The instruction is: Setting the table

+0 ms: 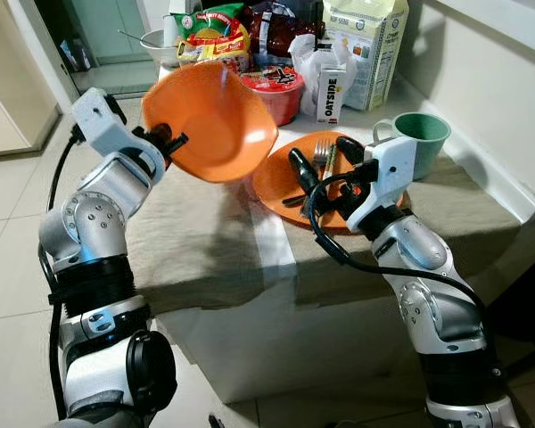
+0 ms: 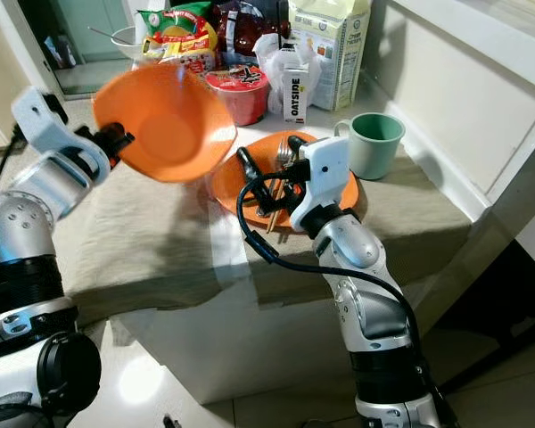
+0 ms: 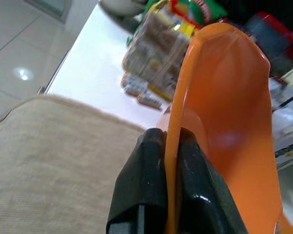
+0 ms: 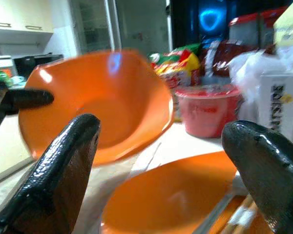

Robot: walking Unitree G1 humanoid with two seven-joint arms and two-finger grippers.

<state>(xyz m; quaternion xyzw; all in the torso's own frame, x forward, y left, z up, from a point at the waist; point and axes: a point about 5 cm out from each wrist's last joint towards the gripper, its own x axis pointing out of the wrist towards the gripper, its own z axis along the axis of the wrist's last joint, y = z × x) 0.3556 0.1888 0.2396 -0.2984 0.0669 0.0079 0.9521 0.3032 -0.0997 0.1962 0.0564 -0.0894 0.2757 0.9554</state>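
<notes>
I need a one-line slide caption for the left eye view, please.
Left gripper holds an orange bowl tilted above the table; right gripper hovers open over the orange plate.

Home kitchen or dining corner. Table [image 1: 214,259] under beige cloth, pushed against pale wall. Far end crowded with groceries: snack bags [image 1: 216,37], red instant-noodle tub [image 1: 274,89], Oatside carton [image 1: 331,92], tall milk carton [image 1: 367,49], white bowl with spoon [image 1: 154,43]. Tableware out: orange plate [image 1: 281,183] with fork [image 1: 320,157] and chopsticks, green mug [image 1: 420,141], orange bowl [image 1: 209,118]. Cream tiled floor [image 1: 9,250], doorway behind table; right wrist view catches white cabinets [image 4: 19,14] and countertop appliance, blurred
</notes>
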